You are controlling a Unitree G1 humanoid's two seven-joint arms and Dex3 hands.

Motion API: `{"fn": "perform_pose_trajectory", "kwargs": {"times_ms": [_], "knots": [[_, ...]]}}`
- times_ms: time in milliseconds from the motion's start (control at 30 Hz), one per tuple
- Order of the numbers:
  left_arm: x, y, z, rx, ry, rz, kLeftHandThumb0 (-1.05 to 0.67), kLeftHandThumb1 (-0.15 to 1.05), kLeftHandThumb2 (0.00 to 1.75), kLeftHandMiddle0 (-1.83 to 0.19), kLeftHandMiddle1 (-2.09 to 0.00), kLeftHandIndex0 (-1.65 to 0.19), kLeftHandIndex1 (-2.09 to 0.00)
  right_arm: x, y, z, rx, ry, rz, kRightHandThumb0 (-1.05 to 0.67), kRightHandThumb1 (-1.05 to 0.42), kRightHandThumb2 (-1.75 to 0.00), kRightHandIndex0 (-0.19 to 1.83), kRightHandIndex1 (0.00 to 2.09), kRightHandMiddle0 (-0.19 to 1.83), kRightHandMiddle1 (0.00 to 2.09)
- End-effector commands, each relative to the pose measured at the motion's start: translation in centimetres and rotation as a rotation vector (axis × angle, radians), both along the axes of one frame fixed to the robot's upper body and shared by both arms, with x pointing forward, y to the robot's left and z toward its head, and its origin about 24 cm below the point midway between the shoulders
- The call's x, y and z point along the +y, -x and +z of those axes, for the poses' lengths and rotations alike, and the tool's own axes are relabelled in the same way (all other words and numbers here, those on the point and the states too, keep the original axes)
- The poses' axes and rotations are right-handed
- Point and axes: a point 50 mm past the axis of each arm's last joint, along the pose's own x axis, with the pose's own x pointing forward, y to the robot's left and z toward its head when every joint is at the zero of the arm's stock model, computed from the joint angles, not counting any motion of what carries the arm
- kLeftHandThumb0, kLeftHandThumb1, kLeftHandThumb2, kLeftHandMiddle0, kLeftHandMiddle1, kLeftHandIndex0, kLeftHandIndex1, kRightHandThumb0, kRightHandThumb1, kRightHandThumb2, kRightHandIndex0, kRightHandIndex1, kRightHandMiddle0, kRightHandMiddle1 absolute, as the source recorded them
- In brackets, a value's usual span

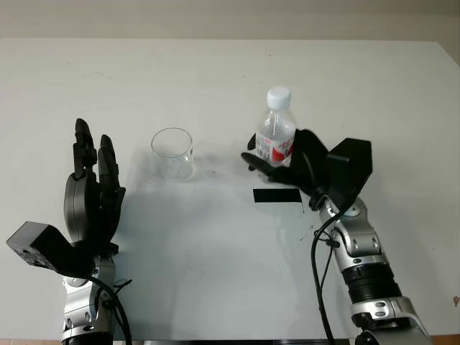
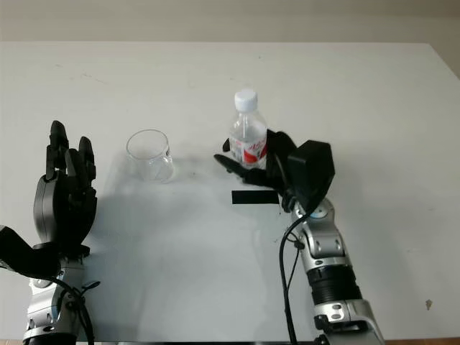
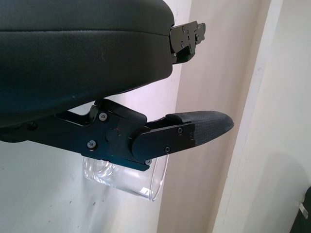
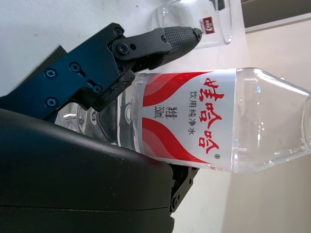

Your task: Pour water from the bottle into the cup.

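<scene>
A clear water bottle [image 1: 277,129] with a white cap and a red-and-white label is held upright above the table, right of its middle. My right hand [image 1: 273,164] is shut on its lower half, and in the right wrist view its fingers [image 4: 165,39] wrap the bottle [image 4: 194,121] beside the label. An empty clear cup [image 1: 172,153] stands upright to the left of the bottle, apart from it. My left hand [image 1: 93,169] is open over the table, left of the cup and not touching it. The cup [image 3: 124,179] also appears past a finger [image 3: 194,131] in the left wrist view.
A strip of black tape [image 1: 277,195] lies on the white table [image 1: 215,273] just in front of the bottle. The table's far edge meets a beige wall.
</scene>
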Motion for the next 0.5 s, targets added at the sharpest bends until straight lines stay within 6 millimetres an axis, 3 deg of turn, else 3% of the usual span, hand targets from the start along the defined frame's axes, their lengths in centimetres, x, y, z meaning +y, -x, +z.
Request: {"fn": "perform_pose_trajectory", "kwargs": {"times_ms": [0,467], "knots": [[0.4,0.7,-1.0,0.039,0.005,0.011,-0.63,1.05,0.6,0.13,-0.05,0.19,-0.01,0.3,0.3,-0.2,0.004,-0.013,0.005,-0.36,-1.05,-0.49,1.44,2.09,1.09,2.09],[0.7,0.8,-1.0,0.05,-0.001,0.018,-0.66,1.05,0.58,0.12,-0.05,0.19,-0.02,0.4,1.3,-2.0,0.065,-0.06,-0.033,-0.4,-1.05,-0.5,1.46,2.09,1.09,2.09]]}}
